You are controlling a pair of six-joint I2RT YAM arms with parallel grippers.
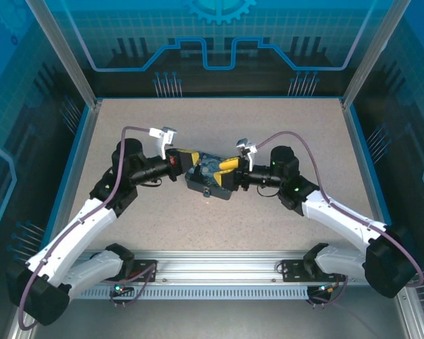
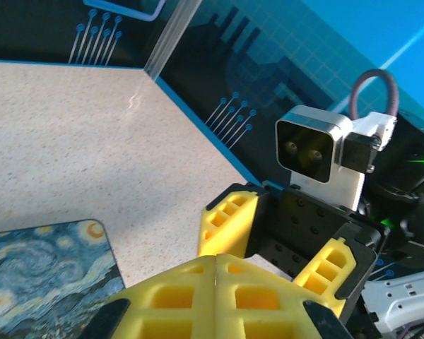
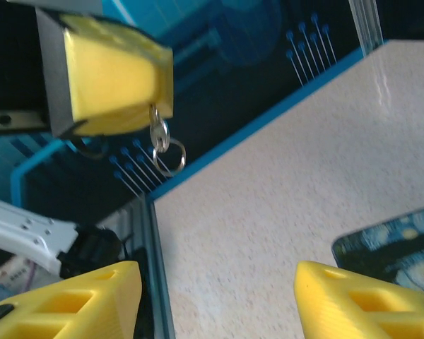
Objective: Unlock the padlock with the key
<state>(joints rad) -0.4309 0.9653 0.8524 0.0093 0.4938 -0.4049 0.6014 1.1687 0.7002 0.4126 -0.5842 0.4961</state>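
Dangling at upper left, the key (image 3: 158,134) hangs clamped in the left claw (image 2: 215,272); right claw (image 3: 215,296) gapes apart along the bottom.

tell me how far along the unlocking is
Done: the key is off the table, pinched in the shut left gripper, its ring dangling below. In hand: the right gripper stands open facing it, both near the tin. Left: fitting the key into the padlock and turning it; neither looks begun.
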